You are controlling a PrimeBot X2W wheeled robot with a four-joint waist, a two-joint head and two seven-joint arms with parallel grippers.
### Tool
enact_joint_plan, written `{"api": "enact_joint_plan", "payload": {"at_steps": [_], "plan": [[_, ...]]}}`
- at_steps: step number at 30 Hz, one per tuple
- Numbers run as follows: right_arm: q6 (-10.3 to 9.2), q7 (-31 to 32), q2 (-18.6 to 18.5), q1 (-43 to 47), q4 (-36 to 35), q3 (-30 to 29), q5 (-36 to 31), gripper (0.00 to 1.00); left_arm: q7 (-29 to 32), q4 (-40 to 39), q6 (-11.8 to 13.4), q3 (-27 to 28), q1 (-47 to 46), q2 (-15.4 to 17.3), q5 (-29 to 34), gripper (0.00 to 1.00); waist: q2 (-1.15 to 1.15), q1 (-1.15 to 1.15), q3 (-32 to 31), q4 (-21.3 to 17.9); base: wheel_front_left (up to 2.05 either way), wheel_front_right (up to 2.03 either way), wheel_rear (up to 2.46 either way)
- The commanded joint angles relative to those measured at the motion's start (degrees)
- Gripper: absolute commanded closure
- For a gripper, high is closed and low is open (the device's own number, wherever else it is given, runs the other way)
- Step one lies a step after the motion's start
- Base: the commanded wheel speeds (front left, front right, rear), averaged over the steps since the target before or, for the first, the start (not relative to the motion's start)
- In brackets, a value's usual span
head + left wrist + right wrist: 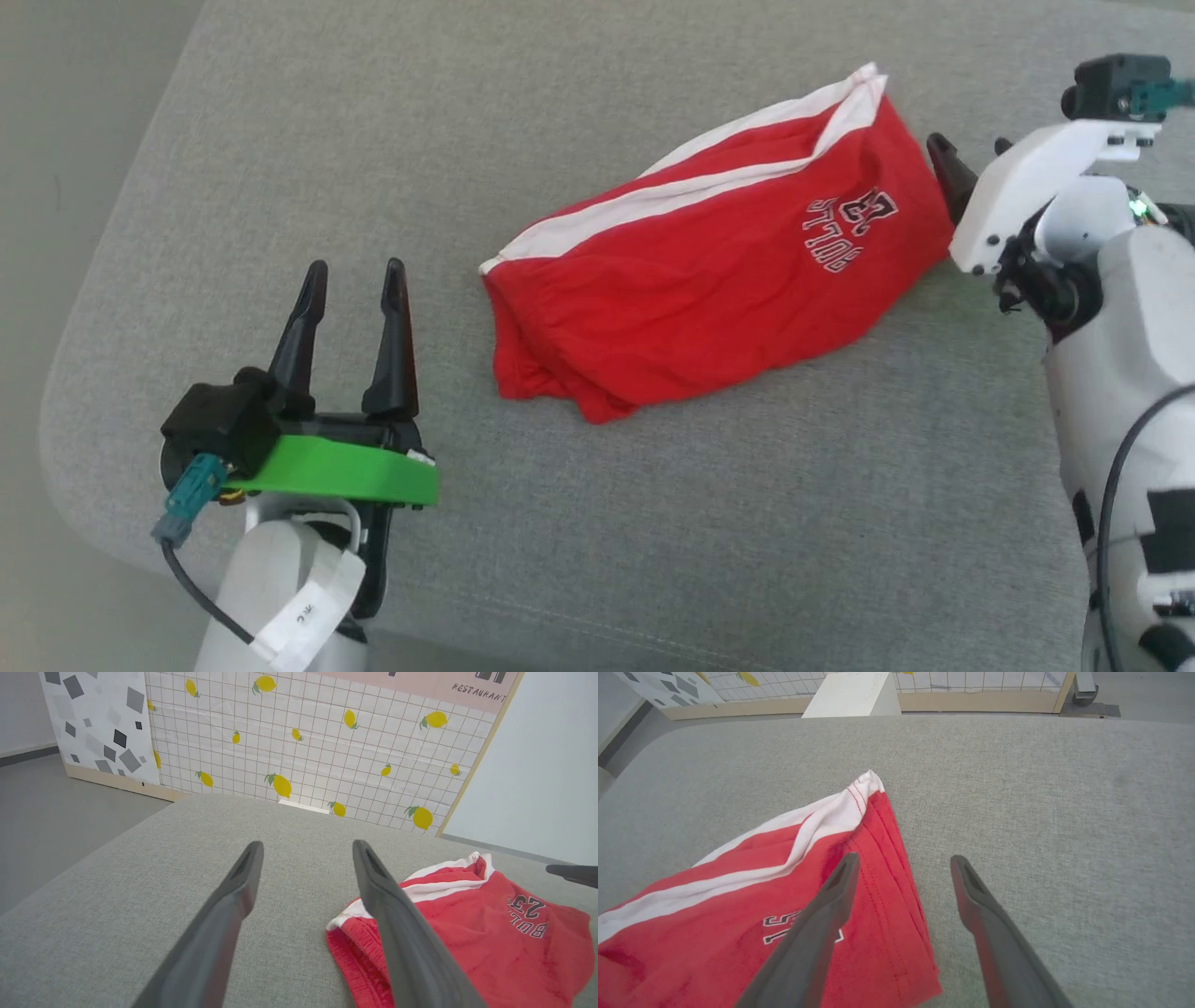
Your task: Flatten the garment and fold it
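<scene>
Honestly, the red shorts (709, 271) look light and floppy, crumpled toward the far edge of the cushion (653, 523). The left fingers (394, 308) and right fingers (948, 173) gape wide, empty. I'd pinch the white-striped corners.

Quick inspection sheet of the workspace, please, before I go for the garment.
Surface: grey fabric cushion, rounded corner at the robot's left.
Job's things: red garment with white stripes, rumpled, not yet flat or folded.
Clutter: nothing seen.
Grippers: left gripper open, apart from the garment; right gripper open at its right edge, contact unclear.
Cables: black cable at the left wrist; second cable along the right arm.
Surroundings: lemon-print panel, grey floor, white box.
</scene>
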Motion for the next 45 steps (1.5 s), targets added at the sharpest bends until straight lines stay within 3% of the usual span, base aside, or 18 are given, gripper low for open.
{"api": "enact_joint_plan", "payload": {"at_steps": [1,13,18,19,20,22,23,28,36,45], "plan": [[-0.08,1.44,0.24,-1.66,0.93,-0.61,-0.73,0.00,-0.21,-0.25,-0.29,0.16,0.75,-0.34,0.45,0.00,0.00,0.00,1.07,1.02,0.00,0.00,0.00],[-0.08,16.38,-0.55,-8.74,7.45,-2.27,-9.48,0.00,-0.21,-1.45,-0.52,-1.36,-1.11,-0.42,-2.01,0.00,0.00,0.00,5.23,3.40,0.00,0.00,0.00],[-0.08,22.88,0.17,-9.24,8.92,-0.18,-9.08,0.00,-0.21,-1.75,-0.54,-1.66,-1.76,-0.43,-2.50,0.00,0.00,0.00,5.97,3.50,0.00,0.00,0.00],[-0.08,24.47,0.38,-9.14,9.20,0.49,-8.34,0.13,-0.21,-1.76,-0.54,-1.64,-1.81,-0.43,-2.59,0.00,0.00,0.00,5.97,3.48,0.00,0.00,0.00],[-0.08,25.67,0.56,-8.99,9.28,0.99,-7.68,0.44,-0.21,-1.74,-0.54,-1.61,-1.82,-0.43,-2.64,0.00,0.00,0.00,5.94,3.43,0.00,0.00,0.00],[-0.08,27.30,0.69,-8.58,8.74,2.67,-6.42,0.76,-0.21,-1.67,-0.55,-1.58,-1.75,-0.43,-2.71,0.00,0.00,0.00,5.81,3.29,0.00,0.00,0.00],[-0.08,27.25,0.54,-8.26,7.99,3.48,-5.67,1.00,-0.21,-1.62,-0.55,-1.56,-1.68,-0.43,-2.70,0.00,0.00,0.00,5.70,3.18,0.00,0.00,0.00],[-0.08,26.92,-0.18,-5.89,4.55,5.83,-1.08,1.00,-0.21,-1.16,-0.56,-1.26,-1.19,-0.43,-2.45,0.00,0.00,0.00,4.63,2.38,0.00,0.00,0.00],[-0.08,21.26,-4.39,0.64,-3.98,7.16,3.82,1.00,-0.21,-0.13,-0.56,-1.41,0.09,-0.43,-0.67,0.00,0.00,0.00,1.12,-0.42,0.00,0.00,0.00],[-0.08,17.78,-7.57,13.33,-15.60,1.21,3.52,1.00,-0.22,1.08,-0.57,-1.85,2.36,-0.43,0.63,0.00,0.00,0.00,-3.69,-4.46,0.00,0.00,0.00]]}}
